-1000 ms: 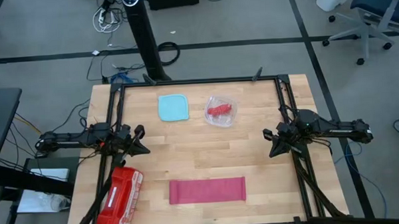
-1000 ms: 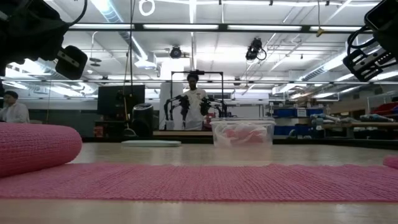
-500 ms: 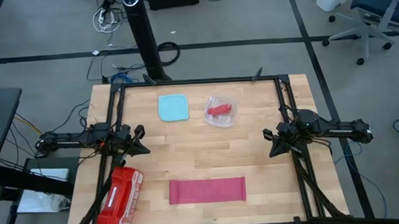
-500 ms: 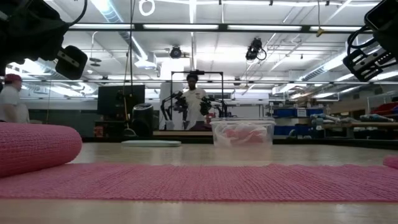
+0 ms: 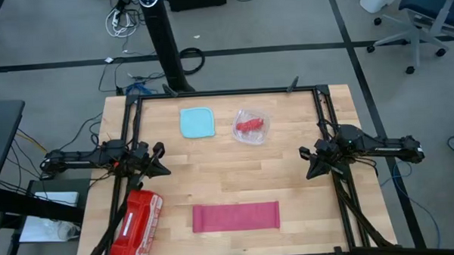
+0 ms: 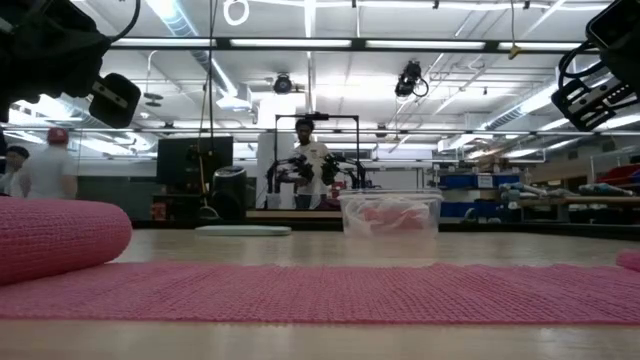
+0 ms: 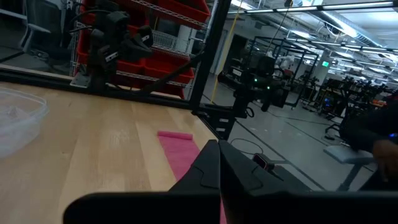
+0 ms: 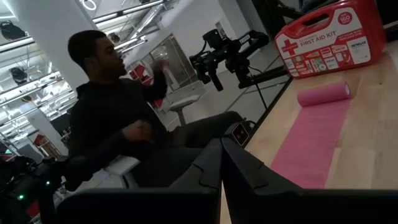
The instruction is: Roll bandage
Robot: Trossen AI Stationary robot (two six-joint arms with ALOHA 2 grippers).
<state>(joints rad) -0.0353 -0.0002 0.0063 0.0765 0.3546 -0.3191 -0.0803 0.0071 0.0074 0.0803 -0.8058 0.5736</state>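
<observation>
Flat on the pale wooden surface (image 5: 289, 178), near its front edge and about midway between the two arms, lies the dusky pink-red fabric bandage (image 5: 236, 216), spread as a long rectangle. Seen in the right wrist view with its far end curled into a small roll beside the glossy red plastic first aid case (image 8: 329, 36); touched by neither hand. Filling the foreground of the low view as a knitted pink strip, with a rolled end bulging at one side.

Parked over the left edge of the surface: left hand (image 5: 162, 169), fingers pressed together to a point, holding nothing, well apart from the bandage. Mirrored over the right edge: right hand (image 5: 310, 170), fingers likewise pressed together and empty.

Toward the back of the surface, a light blue square lid (image 5: 197, 122) lying flat, and just beside it a clear plastic container (image 5: 250, 126) with a small bright red lump (image 5: 250, 126) inside. At the front left corner, the red case standing upright next to the left arm's base.

Beyond the surface, a person in dark clothing (image 8: 118, 118) sitting close by in the right wrist view; farther back in the low view, another person (image 6: 305, 165) standing behind a pair of dark robot arms (image 6: 315, 168), and someone in a red cap (image 6: 50, 170) at the far side of the room.
</observation>
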